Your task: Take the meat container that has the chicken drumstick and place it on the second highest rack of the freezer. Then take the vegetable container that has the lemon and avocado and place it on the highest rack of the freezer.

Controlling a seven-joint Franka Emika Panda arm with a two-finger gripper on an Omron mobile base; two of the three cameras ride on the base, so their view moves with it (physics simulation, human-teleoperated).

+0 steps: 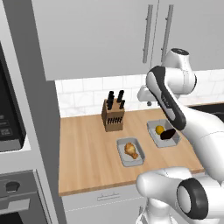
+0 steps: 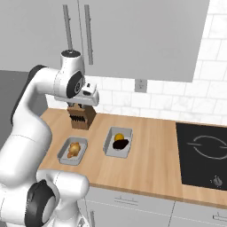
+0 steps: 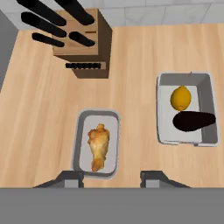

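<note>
The meat container (image 3: 79, 139) is a grey tray lying on the wooden counter, with the golden-brown chicken drumstick (image 3: 99, 146) inside. My gripper (image 3: 112, 177) hangs open well above the tray's near end, with nothing between its fingers. The vegetable container (image 3: 210, 92) sits to the right and holds the yellow lemon (image 3: 180, 98) and the dark avocado (image 3: 193, 121). From the base, the drumstick (image 1: 131, 150) lies in the nearer tray (image 1: 120, 154), while the lemon (image 1: 160, 129) and avocado (image 1: 168, 134) are in the farther tray. The freezer is out of view.
A wooden knife block (image 3: 83, 43) with black handles stands at the back of the counter by the tiled wall. A black cooktop (image 2: 204, 153) lies to the right. Grey wall cabinets (image 2: 133, 35) hang overhead. An oven stack (image 1: 8, 131) flanks the counter's left end.
</note>
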